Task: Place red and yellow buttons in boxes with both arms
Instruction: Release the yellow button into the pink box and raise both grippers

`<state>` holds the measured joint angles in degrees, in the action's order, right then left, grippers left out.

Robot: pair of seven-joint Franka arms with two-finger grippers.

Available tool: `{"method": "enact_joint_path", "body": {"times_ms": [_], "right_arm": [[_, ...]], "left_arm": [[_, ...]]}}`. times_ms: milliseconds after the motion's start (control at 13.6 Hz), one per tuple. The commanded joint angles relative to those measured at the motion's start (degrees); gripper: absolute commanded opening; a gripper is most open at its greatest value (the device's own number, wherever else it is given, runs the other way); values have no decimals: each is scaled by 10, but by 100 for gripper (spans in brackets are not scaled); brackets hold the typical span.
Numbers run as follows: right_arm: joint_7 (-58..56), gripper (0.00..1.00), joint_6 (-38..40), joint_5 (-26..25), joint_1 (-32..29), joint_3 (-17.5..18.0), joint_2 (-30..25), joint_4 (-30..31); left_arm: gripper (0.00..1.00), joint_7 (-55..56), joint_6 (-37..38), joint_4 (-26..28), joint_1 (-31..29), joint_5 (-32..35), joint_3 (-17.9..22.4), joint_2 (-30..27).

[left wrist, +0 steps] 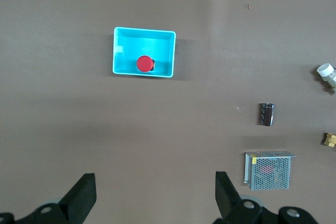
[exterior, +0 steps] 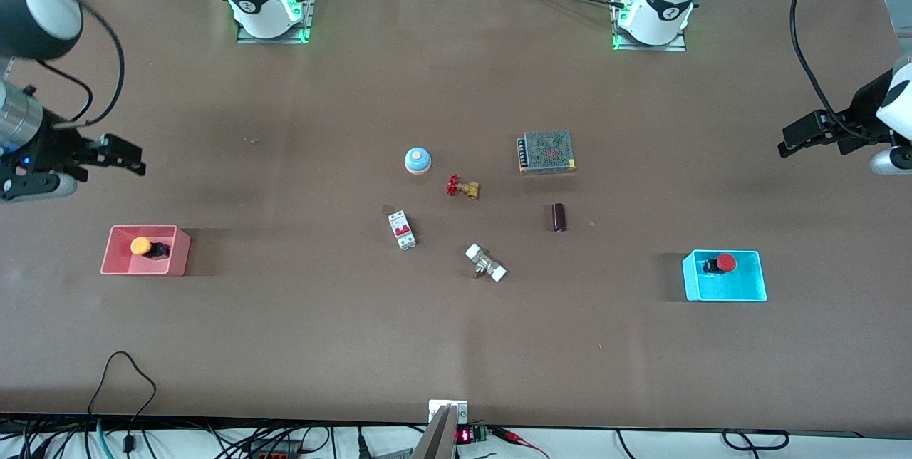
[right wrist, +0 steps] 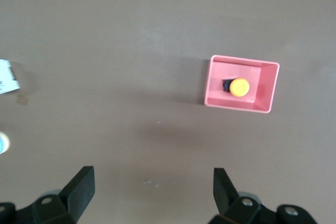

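The orange-yellow button (exterior: 140, 246) lies in the salmon pink bin (exterior: 114, 263) toward the right arm's end of the table. The red button (exterior: 725, 263) lies in the cyan bin (exterior: 741, 293) toward the left arm's end. My right gripper (exterior: 134, 160) is open and empty, raised over bare table beside the pink bin. My left gripper (exterior: 785, 142) is open and empty, raised over bare table beside the cyan bin. The left wrist view shows the open left gripper (left wrist: 156, 192), the cyan bin (left wrist: 126, 51) and red button (left wrist: 144, 64). The right wrist view shows the open right gripper (right wrist: 153, 190), the pink bin (right wrist: 265, 85) and yellow button (right wrist: 240, 87).
At the table's middle lie a blue-domed round piece (exterior: 417, 160), a brass valve with a red handwheel (exterior: 463, 187), a white circuit breaker (exterior: 402, 229), a white-capped fitting (exterior: 485, 263), a dark cylinder (exterior: 559, 217) and a mesh-covered power supply (exterior: 546, 152).
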<state>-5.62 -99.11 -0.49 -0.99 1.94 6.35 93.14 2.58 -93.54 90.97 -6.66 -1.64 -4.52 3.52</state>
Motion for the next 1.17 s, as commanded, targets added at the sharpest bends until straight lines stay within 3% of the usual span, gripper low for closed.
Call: {"method": "enact_joint_path", "body": {"times_ms": [0, 513, 1100], "right_arm": [[37, 100, 16, -16, -4, 33, -16, -9], [31, 100, 94, -14, -7, 31, -20, -16], [60, 100, 96, -11, -4, 32, -31, -15]], "left_arm": [[100, -14, 0, 21, -5, 8, -6, -22], [100, -14, 3, 20, -5, 9, -6, -23], [100, -15, 3, 20, -5, 9, -5, -25]]}}
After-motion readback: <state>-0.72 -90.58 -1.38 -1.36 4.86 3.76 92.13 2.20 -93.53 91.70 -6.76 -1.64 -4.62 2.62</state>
